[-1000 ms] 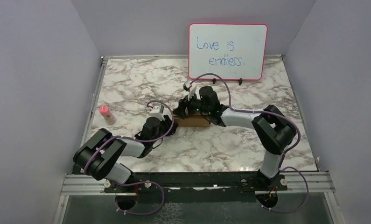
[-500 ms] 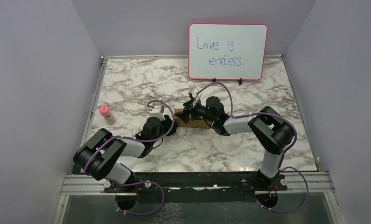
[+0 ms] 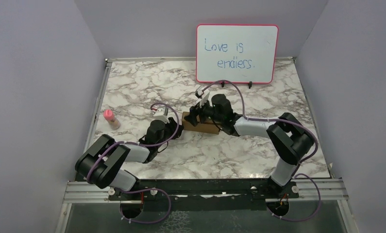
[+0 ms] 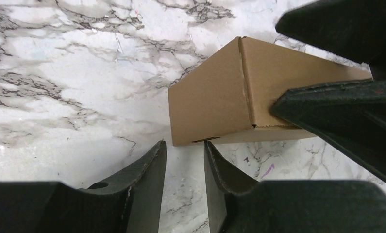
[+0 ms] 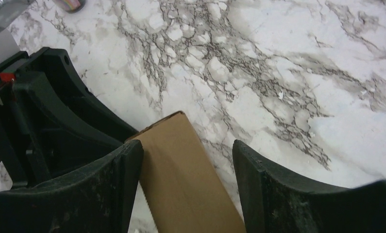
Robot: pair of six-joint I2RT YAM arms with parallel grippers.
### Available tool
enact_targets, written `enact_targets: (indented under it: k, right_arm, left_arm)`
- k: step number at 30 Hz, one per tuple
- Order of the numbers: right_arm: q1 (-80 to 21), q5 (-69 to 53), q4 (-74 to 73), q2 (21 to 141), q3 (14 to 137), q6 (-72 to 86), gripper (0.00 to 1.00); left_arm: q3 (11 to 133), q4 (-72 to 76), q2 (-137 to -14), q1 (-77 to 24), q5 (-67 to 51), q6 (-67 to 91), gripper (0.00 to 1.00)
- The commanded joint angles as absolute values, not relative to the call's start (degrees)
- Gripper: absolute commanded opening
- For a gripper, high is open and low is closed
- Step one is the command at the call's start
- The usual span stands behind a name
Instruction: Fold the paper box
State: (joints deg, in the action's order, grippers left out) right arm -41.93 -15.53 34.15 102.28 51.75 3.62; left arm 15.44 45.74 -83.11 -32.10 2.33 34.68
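Note:
The paper box [image 3: 200, 124] is a closed brown cardboard block lying on the marble in the middle of the table. In the left wrist view the paper box [image 4: 220, 92] shows one end face and a long side. My left gripper [image 4: 184, 144] is open by a narrow gap with only marble between its fingers, its tips right at the box's near bottom edge. My right gripper [image 5: 186, 148] hangs open over the box's left end. Its left finger [image 5: 125, 165] rests against one long edge of the box [image 5: 181, 174], while the right finger [image 5: 251, 167] stands off it.
A pink-framed whiteboard [image 3: 237, 54] stands at the back of the table. A small pink bottle [image 3: 110, 119] stands near the left edge. My left gripper's black body [image 5: 50, 107] sits close beside the right gripper's fingers at the box's end.
My right gripper has stayed over the box's left end. The left arm has drawn back slightly to the left. The box has stayed in place.

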Motion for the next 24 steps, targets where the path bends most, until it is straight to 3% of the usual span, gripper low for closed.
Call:
enact_targets:
  k: [1, 13, 24]
  right_arm:
    - [-40.02, -12.27, 22.15, 95.45, 52.63, 7.21, 0.73]
    - [-26.01, -18.5, 24.35, 79.46, 37.3, 23.49, 0.79]
    - [-18.6, -30.95, 42.76, 77.56, 22.02, 42.92, 0.86]
  left_arm:
    - [15.77, 47.55, -79.71, -31.64, 2.47, 33.72, 0.37]
    - [16.73, 33.97, -64.63, -31.64, 4.83, 30.83, 0.6]
    - [23.89, 30.06, -68.52, -28.03, 1.16, 33.57, 0.73]
